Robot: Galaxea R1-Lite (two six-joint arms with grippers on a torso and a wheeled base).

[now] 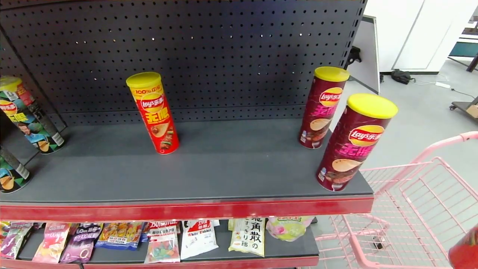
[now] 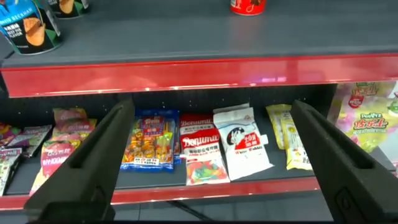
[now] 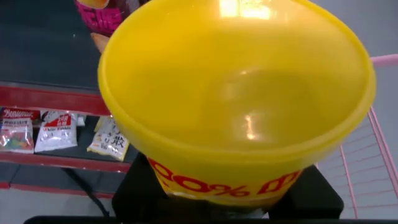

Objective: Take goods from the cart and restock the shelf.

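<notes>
Can [image 3: 236, 93] gripped by its body in my right end effector [image 3: 230, 190], presumably leaving the base free for the shelf [image 1: 224, 168] ahead; left end effector [image 2: 212, 109] released.

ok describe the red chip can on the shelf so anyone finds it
On the dark upper shelf backed by pegboard, left of middle, stands a bright red can with a yellow lid. The two cans at the right end are maroon.

You're looking at a shop aisle: a pegboard-backed shelf [image 1: 231, 164] with a red price rail [image 1: 186, 209], chip cans [image 1: 153, 112] standing on it, snack packets [image 1: 198, 237] below, and a pink wire cart [image 1: 446, 143] alongside.
</notes>
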